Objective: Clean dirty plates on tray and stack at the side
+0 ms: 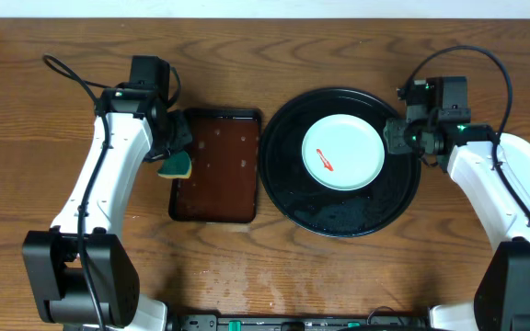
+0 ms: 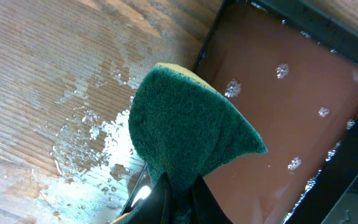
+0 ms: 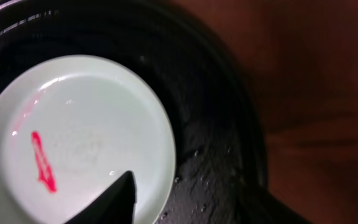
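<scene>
A pale mint-white plate (image 1: 343, 153) with a red smear (image 1: 324, 162) lies in the round black tray (image 1: 288, 184). In the right wrist view the plate (image 3: 86, 130) fills the left side. My right gripper (image 1: 396, 138) hovers at the plate's right edge, open, with one finger (image 3: 120, 196) over the plate and the plate's rim inside the gap. My left gripper (image 1: 175, 152) is shut on a green-and-yellow sponge (image 1: 178, 166) over the left rim of the brown tray. The left wrist view shows the sponge (image 2: 185, 124) pinched between the fingers (image 2: 160, 199). More pale plates (image 1: 528, 167) rest at the far right, partly under the right arm.
A rectangular dark-brown tray (image 1: 214, 175) holding water with small foam spots sits left of the black tray. Water is splashed on the wooden table (image 2: 79, 149) beside it. The black tray's floor is wet.
</scene>
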Action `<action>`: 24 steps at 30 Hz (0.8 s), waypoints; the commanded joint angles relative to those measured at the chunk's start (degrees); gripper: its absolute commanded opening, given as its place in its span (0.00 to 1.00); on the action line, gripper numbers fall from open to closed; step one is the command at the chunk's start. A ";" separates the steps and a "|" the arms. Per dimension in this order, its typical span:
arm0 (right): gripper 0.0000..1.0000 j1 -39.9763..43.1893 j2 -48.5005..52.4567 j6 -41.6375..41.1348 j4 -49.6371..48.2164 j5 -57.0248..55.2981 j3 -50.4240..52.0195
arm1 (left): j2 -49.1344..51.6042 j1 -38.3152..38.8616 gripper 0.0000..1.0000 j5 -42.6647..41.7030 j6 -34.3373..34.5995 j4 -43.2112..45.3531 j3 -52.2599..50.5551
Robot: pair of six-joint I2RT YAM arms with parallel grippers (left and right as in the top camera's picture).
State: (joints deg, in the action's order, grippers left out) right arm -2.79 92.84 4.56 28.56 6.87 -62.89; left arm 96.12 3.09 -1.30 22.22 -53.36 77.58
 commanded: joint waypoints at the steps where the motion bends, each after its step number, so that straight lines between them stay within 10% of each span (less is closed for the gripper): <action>1: 0.43 0.28 3.17 8.07 -2.21 0.72 -0.24 | 0.11 -0.13 0.08 0.52 -0.57 0.31 -0.50; 5: 0.50 -0.11 6.80 8.13 -2.84 2.45 -0.24 | 0.11 -0.13 0.08 0.50 -0.55 0.59 -0.50; 14: 0.21 -0.26 7.63 6.64 -4.13 2.67 -0.17 | 0.11 -0.13 0.08 0.50 -0.55 1.01 -0.50; 24: 0.23 -0.26 15.10 6.67 -7.56 6.95 -0.15 | 0.11 -0.13 0.08 0.50 -0.55 0.98 -0.50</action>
State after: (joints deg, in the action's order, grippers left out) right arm -2.83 104.90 11.00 21.45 10.59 -62.89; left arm 96.12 3.09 -1.30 22.22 -52.45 77.28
